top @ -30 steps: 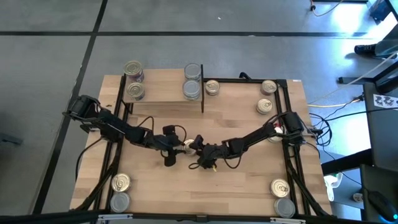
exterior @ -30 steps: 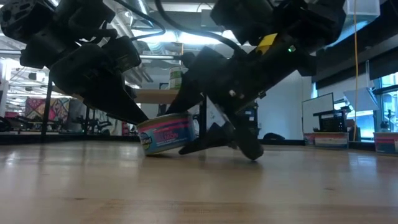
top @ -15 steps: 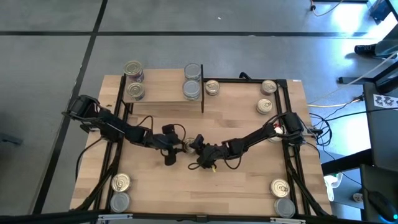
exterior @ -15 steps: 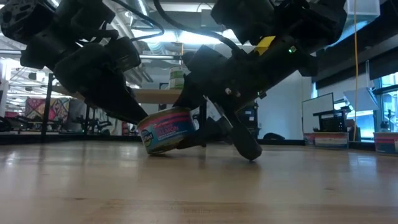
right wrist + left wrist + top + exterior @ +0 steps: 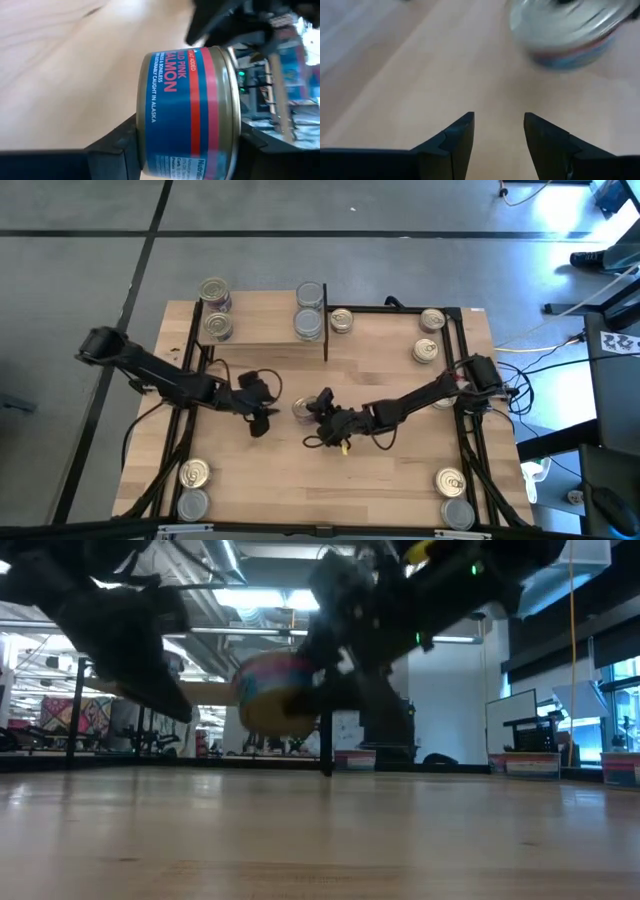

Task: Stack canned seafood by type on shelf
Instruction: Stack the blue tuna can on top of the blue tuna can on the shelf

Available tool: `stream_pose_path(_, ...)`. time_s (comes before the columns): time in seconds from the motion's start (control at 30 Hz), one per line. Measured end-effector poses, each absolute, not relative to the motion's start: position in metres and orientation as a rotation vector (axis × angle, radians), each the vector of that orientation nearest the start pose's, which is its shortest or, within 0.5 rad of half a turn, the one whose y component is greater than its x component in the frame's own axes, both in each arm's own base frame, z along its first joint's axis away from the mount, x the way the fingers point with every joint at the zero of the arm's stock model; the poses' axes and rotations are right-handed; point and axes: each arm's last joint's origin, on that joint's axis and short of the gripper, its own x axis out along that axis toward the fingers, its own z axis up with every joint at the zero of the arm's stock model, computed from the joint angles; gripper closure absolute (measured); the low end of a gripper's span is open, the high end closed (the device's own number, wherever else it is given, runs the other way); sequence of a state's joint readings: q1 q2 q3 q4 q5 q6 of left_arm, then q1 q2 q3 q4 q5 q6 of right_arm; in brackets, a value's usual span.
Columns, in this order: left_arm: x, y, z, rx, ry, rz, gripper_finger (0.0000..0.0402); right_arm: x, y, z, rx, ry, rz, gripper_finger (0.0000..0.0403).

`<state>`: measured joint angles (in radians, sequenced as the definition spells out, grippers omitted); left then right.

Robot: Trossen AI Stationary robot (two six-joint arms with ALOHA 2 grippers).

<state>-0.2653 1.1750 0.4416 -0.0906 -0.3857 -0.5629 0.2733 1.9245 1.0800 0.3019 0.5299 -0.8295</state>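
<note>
A blue-and-red labelled salmon tin (image 5: 187, 95) sits in my right gripper (image 5: 187, 150), near the table's middle (image 5: 304, 408) and off the wood in the low view (image 5: 275, 690). My left gripper (image 5: 498, 125) is open and empty, a short way to the tin's left (image 5: 260, 402); its wrist view shows the tin (image 5: 565, 32) ahead. The shelf (image 5: 262, 340) stands at the far left of the table. It carries tins at its left end (image 5: 216, 327) and right end (image 5: 309, 325), with one more tin stacked at each spot. My right gripper pinches the tin between its two fingers, one finger (image 5: 122, 145) at each flat end, by the rims (image 5: 142, 135). The fingers come roughly level from the table's right. The tin is lifted clear of the table and tilted, its label wall facing the wrist camera.
Loose tins lie beside the shelf (image 5: 341, 320), at the far right corner (image 5: 432, 320) (image 5: 425, 350), at the near left corner (image 5: 193, 473) (image 5: 192, 503) and at the near right corner (image 5: 450, 480) (image 5: 458, 512). Black frame rails (image 5: 470, 430) run along both sides.
Both grippers were at the tin as it stood tilted on the table. My left gripper has drawn away from it toward the table's left edge. My right gripper has raised the tin clear of the wood and carried it slightly toward the far edge.
</note>
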Motion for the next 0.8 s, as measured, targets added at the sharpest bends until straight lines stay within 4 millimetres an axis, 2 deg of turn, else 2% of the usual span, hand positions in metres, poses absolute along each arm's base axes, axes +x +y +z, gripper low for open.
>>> stream_pose_path(0.2, 0.190, -0.044, 0.156, -0.302, 0.739, 0.457, 0.0231, 0.383, 0.083, 0.200, -0.987, 0.497, -0.121, 0.0210)
stream_pose_path(0.47, 0.188, -0.058, 0.156, -0.292, 0.682, 0.420, 0.0231, 0.385, 0.072, 0.234, -0.945, 0.482, -0.210, 0.0210)
stream_pose_path(0.63, 0.196, -0.071, 0.168, -0.185, 0.565, 0.280, 0.0231, 0.386, 0.074, 0.234, -0.812, 0.501, -0.103, 0.0210)
stream_pose_path(0.8, 0.205, -0.070, 0.179, -0.148, 0.451, 0.240, 0.0230, 0.383, 0.073, 0.229, -0.717, 0.540, -0.092, 0.0210)
